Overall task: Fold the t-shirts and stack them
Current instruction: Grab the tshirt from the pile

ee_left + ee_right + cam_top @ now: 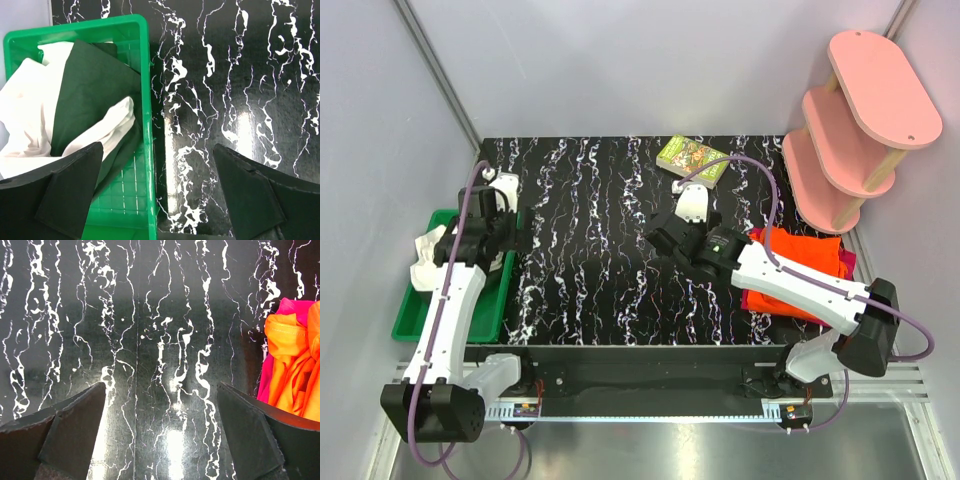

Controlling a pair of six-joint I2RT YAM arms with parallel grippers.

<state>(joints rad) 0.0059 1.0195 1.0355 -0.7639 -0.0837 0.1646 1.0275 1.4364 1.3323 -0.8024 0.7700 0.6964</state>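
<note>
A cream-white t-shirt (425, 262) with dark green sleeves lies crumpled in the green tray (455, 322) at the left; in the left wrist view the white cloth (27, 125) and a green sleeve (85, 85) fill the tray's far end. My left gripper (510, 225) hovers open over the tray's right rim (149, 100), one finger (70, 190) above the tray, the other above the table. At the right, an orange t-shirt (800, 262) lies on a magenta one (848, 262). My right gripper (665, 238) hangs open and empty over bare table, left of the orange cloth (295, 370) and the magenta cloth (290, 307).
A small green illustrated book (692, 160) lies at the back of the black marbled table (590, 260). A pink three-tier shelf (860, 125) stands at the back right corner. Grey walls close in the table on the left, back and right.
</note>
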